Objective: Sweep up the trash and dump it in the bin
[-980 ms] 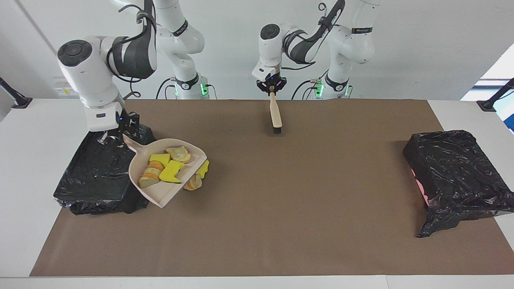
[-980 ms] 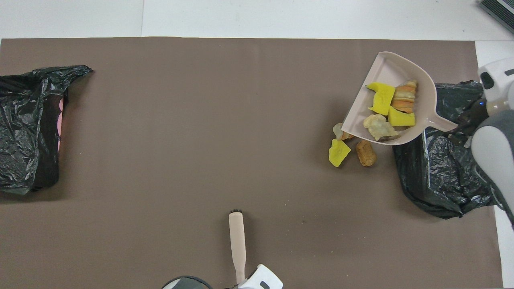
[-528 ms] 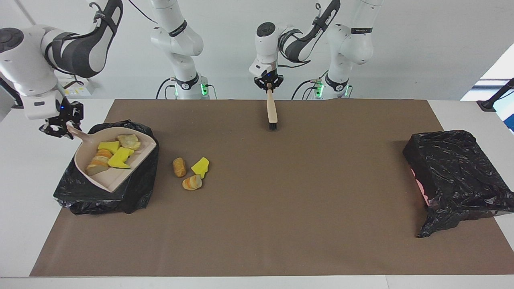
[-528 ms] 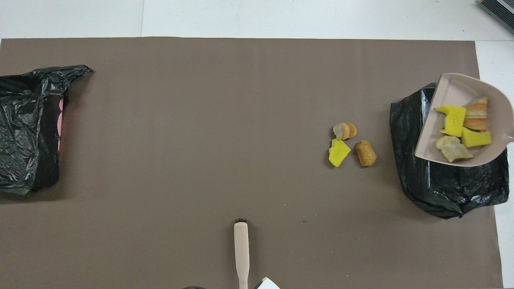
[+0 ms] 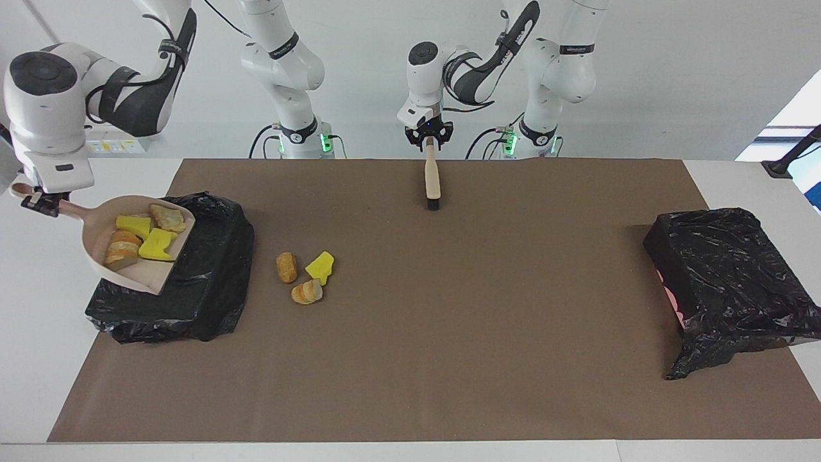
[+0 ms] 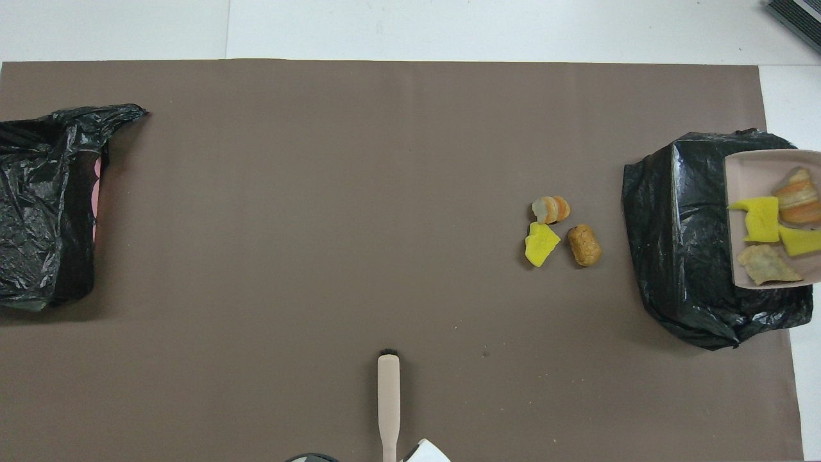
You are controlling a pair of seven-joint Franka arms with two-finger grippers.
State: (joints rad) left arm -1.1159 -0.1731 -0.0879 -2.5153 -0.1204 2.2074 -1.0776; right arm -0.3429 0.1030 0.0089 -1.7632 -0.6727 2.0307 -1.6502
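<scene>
**A:** Nearest the robots first?

**B:** Left gripper (image 5: 428,136), low over the robots' edge of the brown mat (image 5: 449,359). Fingers opening around the handle end of the brush (image 5: 431,179). Black tuft pointing away from the robots, low over the mat or touching it; cannot tell which.

**A:** And toward the right arm's end?

**B:** Right gripper (image 5: 38,200), over the bare white table (image 5: 38,333) just beside the mat. Fingers pinched narrow on the handle of the beige dustpan (image 5: 138,273). Held up in the air, open mouth over the black-lined bin (image 5: 192,295).

**A:** Trash?

**B:** Split in two lots. Four pieces of trash (image 5: 138,234) lying in the dustpan: two yellow sponge chunks, one striped orange piece, one pale crusty piece. None in the bin, as far as can be seen.

**A:** The rest?

**B:** Three on the mat, near the bin but apart from it, toward the table's middle. Brown roll (image 5: 286,267) closest to the bin, yellow chunk (image 5: 320,266) just beside that. Striped orange slice (image 5: 306,292) a little farther from the robots, right against the yellow chunk.

**A:** Anything farther out?

**B:** Second bin (image 5: 725,276) at the left arm's end, well apart from everything else. Wrapped in black plastic, a strip of pink showing on its side, a flap of bag trailing onto the mat at the corner farthest from the robots.
</scene>
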